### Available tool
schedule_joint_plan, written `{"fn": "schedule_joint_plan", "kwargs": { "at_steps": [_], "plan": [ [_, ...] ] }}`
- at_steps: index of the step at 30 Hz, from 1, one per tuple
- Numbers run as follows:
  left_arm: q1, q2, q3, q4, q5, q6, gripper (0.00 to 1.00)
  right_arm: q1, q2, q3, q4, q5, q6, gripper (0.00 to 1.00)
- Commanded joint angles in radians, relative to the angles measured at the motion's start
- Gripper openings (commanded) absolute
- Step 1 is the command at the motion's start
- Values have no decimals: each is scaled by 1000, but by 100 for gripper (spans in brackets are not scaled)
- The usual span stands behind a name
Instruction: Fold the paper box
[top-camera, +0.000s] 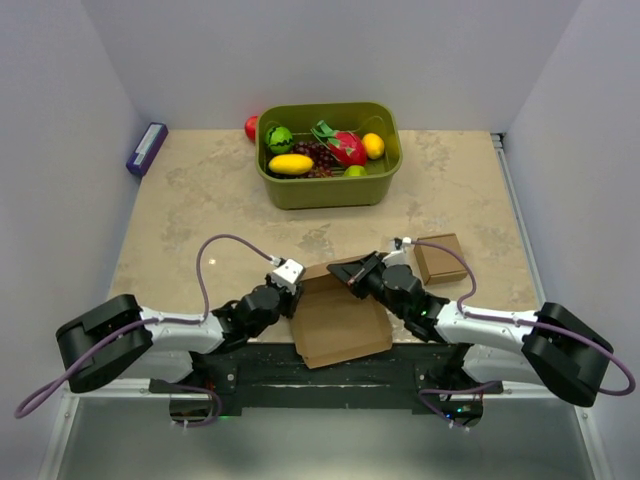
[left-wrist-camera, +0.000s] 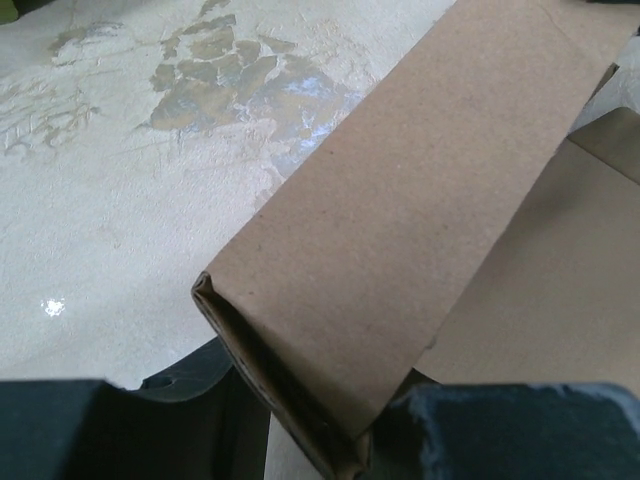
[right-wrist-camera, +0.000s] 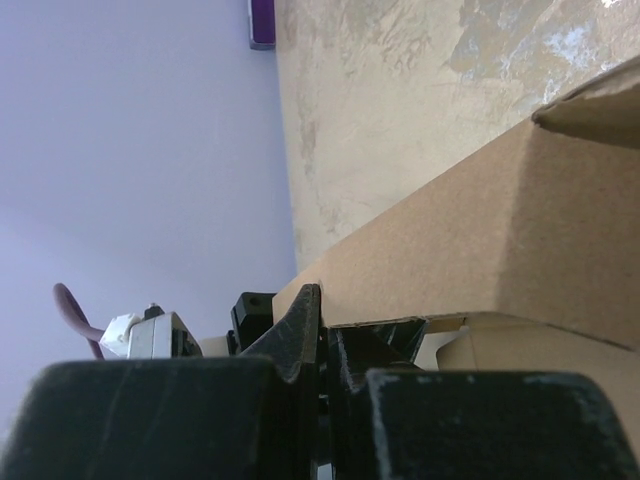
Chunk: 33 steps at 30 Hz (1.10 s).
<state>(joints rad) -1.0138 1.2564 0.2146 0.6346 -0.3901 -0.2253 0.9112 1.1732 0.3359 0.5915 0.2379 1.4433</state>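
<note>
Flat paper box (top-camera: 340, 325) — raised far flap (top-camera: 322, 272) runs left-right.

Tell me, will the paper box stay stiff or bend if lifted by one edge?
The paper box is a thin, wide cardboard sheet with creases, so it would probably hinge at them and sag. It looks light, and may slide easily on the smooth table.

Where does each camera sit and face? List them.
Top: above and behind the arms, looking down at the table; both arms show, left claw and right claw at the big box.
Left wrist: on the left arm, looking along a raised box wall; own fingers at bottom.
Right wrist: on the right arm, looking across the box toward the left wall; own fingers at bottom.
Shared: all see the big box.
</note>
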Motion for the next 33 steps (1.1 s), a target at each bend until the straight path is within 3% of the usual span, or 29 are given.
{"fn": "schedule_joint_plan", "kwargs": {
  "at_steps": [1,14,20,28,33],
  "plan": [
    [-25,-38,6,23,-108,-112,0,-1,9,-40,-36,101,-21,0],
    [-60,-66,9,13,-110,-77,45,0,14,-44,-21,110,-18,0],
    [-62,-138,-3,-15,-96,-78,60,0,16,-41,-24,109,-24,0],
    [-62,-264,-76,-29,-20,-48,72,2,14,-38,-25,106,-26,0],
    [-62,-324,-115,-84,-27,-75,70,2,16,-37,-25,100,-27,0]
  ]
}}
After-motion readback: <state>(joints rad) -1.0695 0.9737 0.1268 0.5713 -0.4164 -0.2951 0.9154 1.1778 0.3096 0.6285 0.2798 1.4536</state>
